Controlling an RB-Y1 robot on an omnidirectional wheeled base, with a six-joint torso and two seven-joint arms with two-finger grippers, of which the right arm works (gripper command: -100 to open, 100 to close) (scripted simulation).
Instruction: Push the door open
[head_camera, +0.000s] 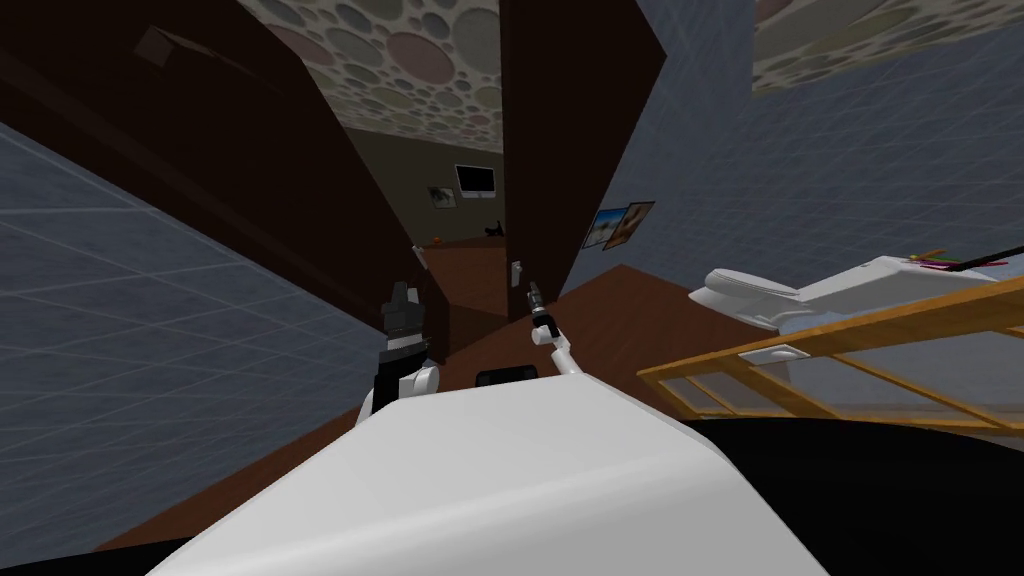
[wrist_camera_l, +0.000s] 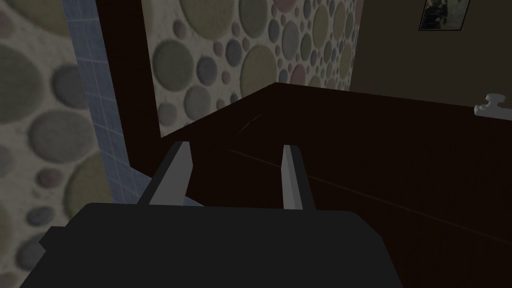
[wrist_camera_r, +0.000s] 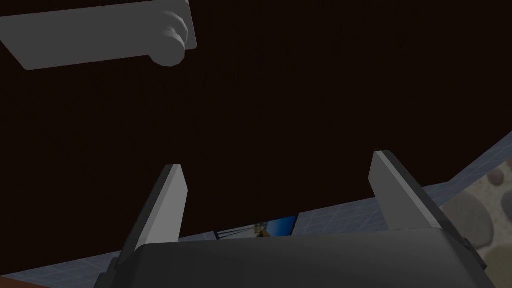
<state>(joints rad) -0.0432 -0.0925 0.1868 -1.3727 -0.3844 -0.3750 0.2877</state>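
A dark brown door stands ajar just ahead, to the right of a narrow gap. It carries a grey round door handle. My right gripper is raised close to that handle. In the right wrist view the right gripper is open and empty, facing the flat dark door, with the handle off beyond one finger. My left gripper is up at the dark brown panel left of the gap. The left gripper is open, with a pale handle far off to one side.
Through the gap I see a room with a screen on its wall. A white toilet and a wooden frame stand to the right. Blue tiled walls close in on both sides, and two pictures hang by the door.
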